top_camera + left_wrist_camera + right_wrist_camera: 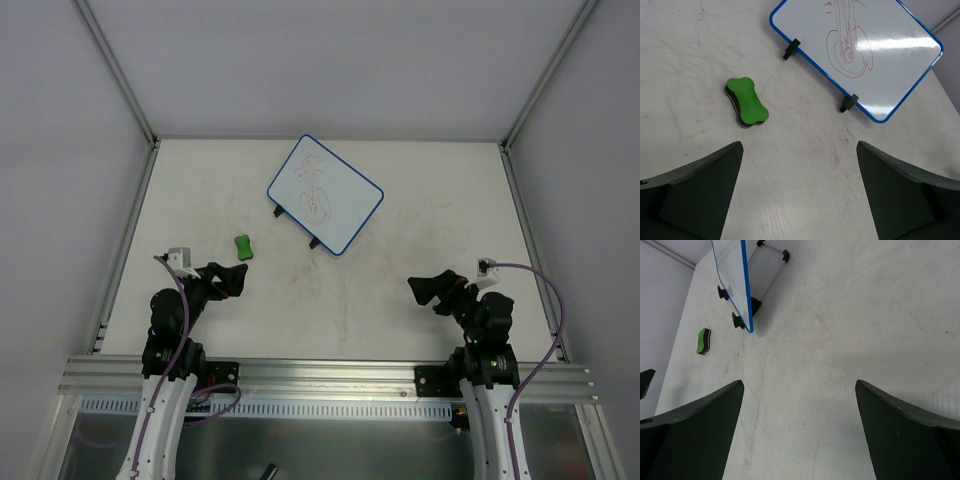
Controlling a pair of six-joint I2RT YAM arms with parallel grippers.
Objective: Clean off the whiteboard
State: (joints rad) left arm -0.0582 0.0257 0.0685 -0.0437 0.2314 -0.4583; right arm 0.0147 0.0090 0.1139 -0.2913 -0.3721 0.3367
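The whiteboard [326, 193] stands tilted on small black feet at the far middle of the table, blue-rimmed, with red scribbles on its face [855, 47]. The right wrist view catches it edge-on [735, 275]. A small green eraser [243, 246] lies on the table to its left, bone-shaped in the left wrist view [746, 101]. My left gripper [234, 278] hovers open just in front of the eraser, its jaws wide with nothing between them [800, 150]. My right gripper [428, 290] is open too, over bare table [800, 387], well right of the board.
The white table [350, 300] carries faint scuff marks. Metal rails run along its left [125, 250] and right [530, 250] sides, with grey walls behind. An aluminium beam [330, 375] carrying both arm bases crosses the near edge.
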